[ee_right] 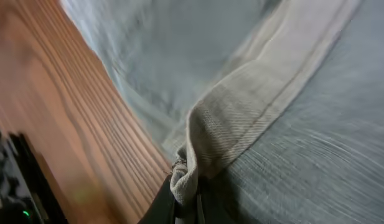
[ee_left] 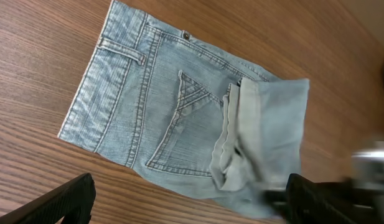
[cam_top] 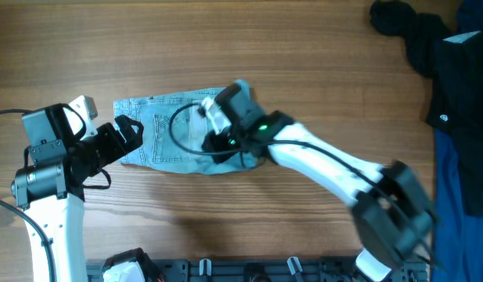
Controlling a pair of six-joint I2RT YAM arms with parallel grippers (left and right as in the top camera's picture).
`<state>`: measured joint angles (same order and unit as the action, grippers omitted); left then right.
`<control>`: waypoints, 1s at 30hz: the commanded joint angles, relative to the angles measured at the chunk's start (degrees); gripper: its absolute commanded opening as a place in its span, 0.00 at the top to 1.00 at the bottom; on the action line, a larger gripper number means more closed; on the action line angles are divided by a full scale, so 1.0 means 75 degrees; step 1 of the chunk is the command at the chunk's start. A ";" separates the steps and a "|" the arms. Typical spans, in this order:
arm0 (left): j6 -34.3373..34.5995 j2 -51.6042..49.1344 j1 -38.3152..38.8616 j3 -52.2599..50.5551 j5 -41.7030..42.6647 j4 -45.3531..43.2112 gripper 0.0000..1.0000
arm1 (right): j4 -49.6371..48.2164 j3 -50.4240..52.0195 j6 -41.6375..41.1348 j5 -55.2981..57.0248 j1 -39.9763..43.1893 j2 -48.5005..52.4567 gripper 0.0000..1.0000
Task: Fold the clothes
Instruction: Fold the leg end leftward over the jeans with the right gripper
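Wood-grain table (cam_top: 304, 47), mid-fold: right gripper (ee_right: 181, 208) is clamped on the cuffed hem (ee_right: 241, 106) of the light faded-blue denim shorts (ee_left: 160, 124), lying flat left of centre with one leg end turned back on top; left gripper (cam_top: 130, 135) hangs, fingers apart, just off the waistband (ee_left: 86, 87). Denim looks light, limp, stiffer at seams, so it's best grabbed by cuff or waistband edge.

Left arm (cam_top: 53, 227): white tube, black joints, grey block with white cap at the wrist.
Left hand (cam_top: 135, 133): black, two flat-sided fingers (ee_left: 64, 200).
Right arm (cam_top: 327, 168): white tube, black joints, green light (cam_top: 262, 127).
Cable (cam_top: 175, 129): thin, black, looped.
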<state>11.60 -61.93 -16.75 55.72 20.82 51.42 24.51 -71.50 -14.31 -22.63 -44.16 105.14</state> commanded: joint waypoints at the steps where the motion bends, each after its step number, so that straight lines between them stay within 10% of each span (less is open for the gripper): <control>1: -0.0117 -0.0015 0.0055 0.0073 -0.0044 -0.0017 0.02 | 0.0187 -0.0020 -0.0291 -0.1113 -0.0262 0.0714 0.88; 4: -0.0117 -0.0017 0.0055 0.0073 -0.0044 -0.0050 0.02 | 0.0137 -0.0023 0.0236 -0.1113 -0.0160 0.0315 0.50; 7: -0.0117 -0.0015 0.0055 0.0073 -0.0044 -0.0050 0.02 | -0.0073 -0.0023 0.0554 -0.1014 0.0286 -0.0962 0.44; 10: -0.0117 -0.0015 0.0055 0.0073 -0.0044 -0.0050 0.02 | -0.0085 -0.0023 -0.0516 0.0105 0.0871 -0.1638 0.96; 18: -0.0061 -0.0017 0.0055 0.0073 0.0099 0.0370 0.00 | -0.1107 -0.0015 -0.2879 -0.2104 0.0551 0.2133 0.96; 25: -0.0044 -0.0959 -0.0332 0.0073 -0.0143 0.0699 0.00 | -0.1276 -0.0017 -0.1976 -0.2288 0.0828 0.1527 0.94; 27: -0.0087 -0.1667 -0.1020 0.0073 0.0309 0.0367 0.00 | -0.0947 -0.0017 -0.1559 -0.2040 0.0828 0.0874 0.84; 30: -0.0530 -0.2926 -0.2028 0.0076 0.1078 -0.0289 0.00 | -0.0481 -0.0017 -0.0901 -0.1058 0.0828 -0.0737 0.36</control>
<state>11.03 -77.73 -27.05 55.81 24.10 52.03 19.81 -71.61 -26.28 -36.40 -38.04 109.19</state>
